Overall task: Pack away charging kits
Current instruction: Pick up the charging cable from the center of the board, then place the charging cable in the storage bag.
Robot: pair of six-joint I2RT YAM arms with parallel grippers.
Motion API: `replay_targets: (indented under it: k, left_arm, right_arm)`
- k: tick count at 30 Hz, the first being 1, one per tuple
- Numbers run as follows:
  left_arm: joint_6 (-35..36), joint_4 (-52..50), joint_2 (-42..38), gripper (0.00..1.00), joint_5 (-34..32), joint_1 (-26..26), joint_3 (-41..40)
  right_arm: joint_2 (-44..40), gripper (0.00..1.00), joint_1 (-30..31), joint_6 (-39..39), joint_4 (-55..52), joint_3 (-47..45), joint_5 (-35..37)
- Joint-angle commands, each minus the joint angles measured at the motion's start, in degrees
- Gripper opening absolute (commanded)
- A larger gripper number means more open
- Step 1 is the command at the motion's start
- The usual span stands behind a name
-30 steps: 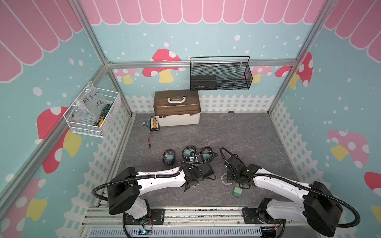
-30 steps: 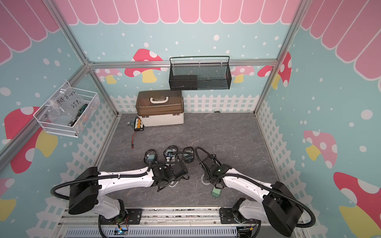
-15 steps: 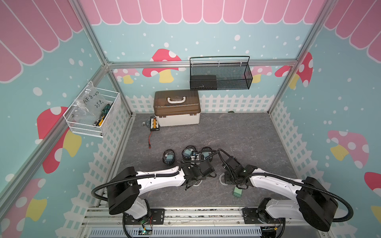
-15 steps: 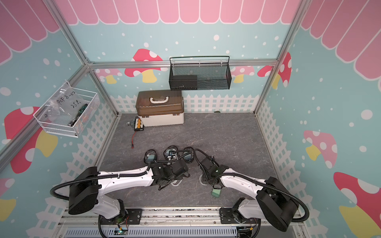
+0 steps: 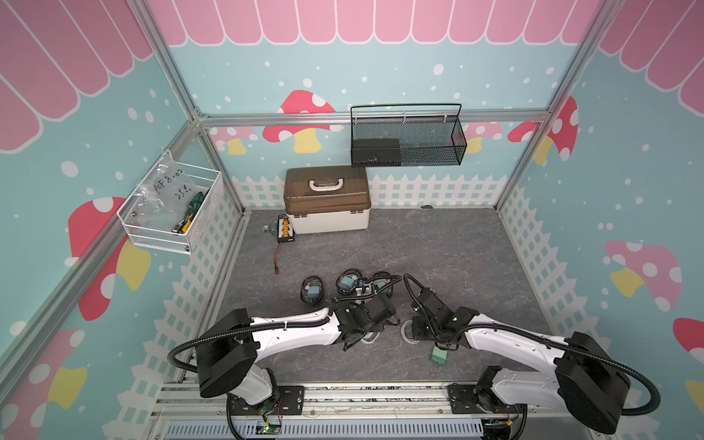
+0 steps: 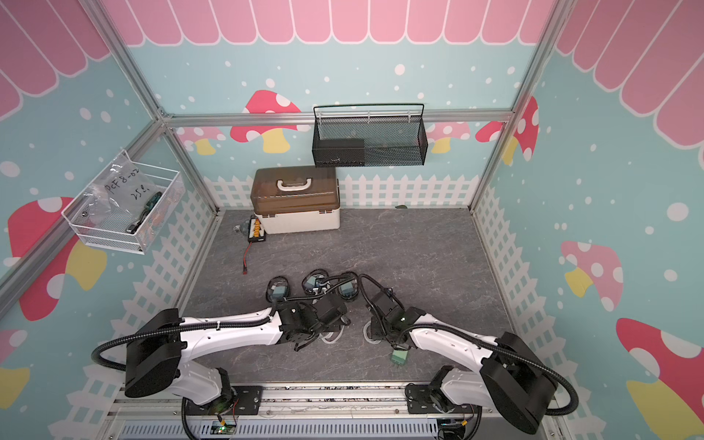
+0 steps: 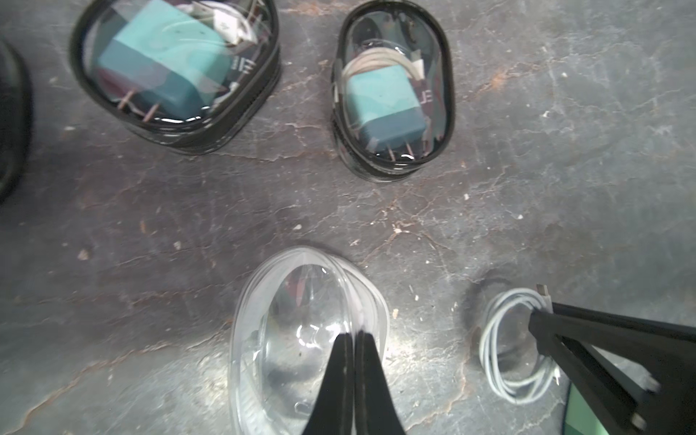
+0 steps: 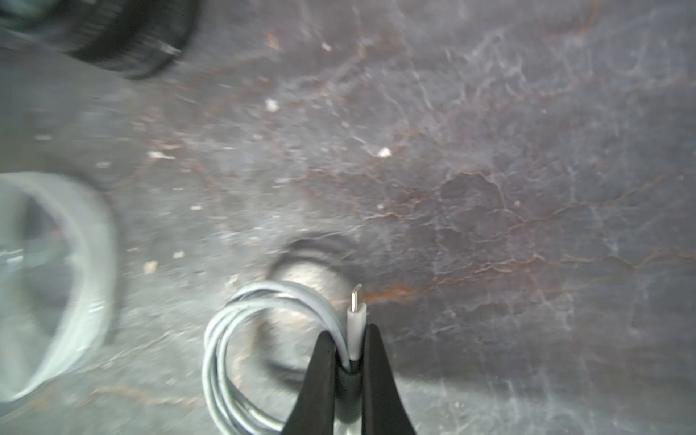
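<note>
Claw states: the left claw (image 7: pixel 354 336) is closed, its tips pinching the near rim of the white-rimmed clear pouch (image 7: pixel 286 301). The pouch sits on the grey table (image 5: pixel 457 259) with its mouth gaping toward the wrist camera.

The right claw (image 8: pixel 348 337) is closed on the coiled white cable (image 8: pixel 222 324). It grips at the connector end, and the metal plug tip sticks out past the fingertips. The view is blurred, so I cannot tell whether the loop rests on the table or hangs just above it.

In the left wrist view, the cable (image 7: pixel 501 339) is just beside the pouch and not touching it.

The loose teal-green plug adapter (image 5: pixel 437 356) (image 6: pixel 399 357) lies on the table near the front edge, beside the right arm, in both top views.

Three black-rimmed pouches (image 5: pixel 312 290) (image 5: pixel 347 282) (image 5: pixel 383 284) stand in a row behind the claws. In the left wrist view, two of them (image 7: pixel 177 71) (image 7: pixel 391 101) each hold a teal adapter with white cable beside it.
</note>
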Motion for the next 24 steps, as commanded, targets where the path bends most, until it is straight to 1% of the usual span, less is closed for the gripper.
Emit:
replay_targets:
  k: [1,3,6,9,12,17,24]
  left_arm:
    - [1.38,4.42,-0.47,0.0,1.2,0.43,-1.09]
    - [1.81,5.36,-0.12,0.0,3.27,0.48,-0.87]
    - [2.61,8.15,-0.11,0.0,4.65,0.36,-1.41]
    - [3.09,10.75,0.05,0.0,5.44,0.34,-2.18]
    - [3.25,11.9,0.41,0.0,6.22,0.37,-2.45]
    - [4.14,14.91,0.59,0.0,8.71,0.16,-2.97]
    - [4.07,19.77,0.6,0.0,10.73,0.01,-5.13]
  right_arm:
    - [-3.61,0.0,0.82,0.73,1.04,0.29,-2.12]
    - [-4.37,0.0,1.12,0.88,1.38,1.24,-3.19]
    - [-2.45,0.0,1.72,0.79,2.17,2.78,-4.47]
    - [2.1,0.0,2.97,1.23,5.58,3.89,-5.53]
    - [7.36,0.0,4.11,1.23,6.1,6.65,-5.32]
    - [12.54,0.0,4.73,1.5,7.24,10.05,-5.39]
    - [14.81,0.0,5.0,2.18,7.79,11.61,-4.61]
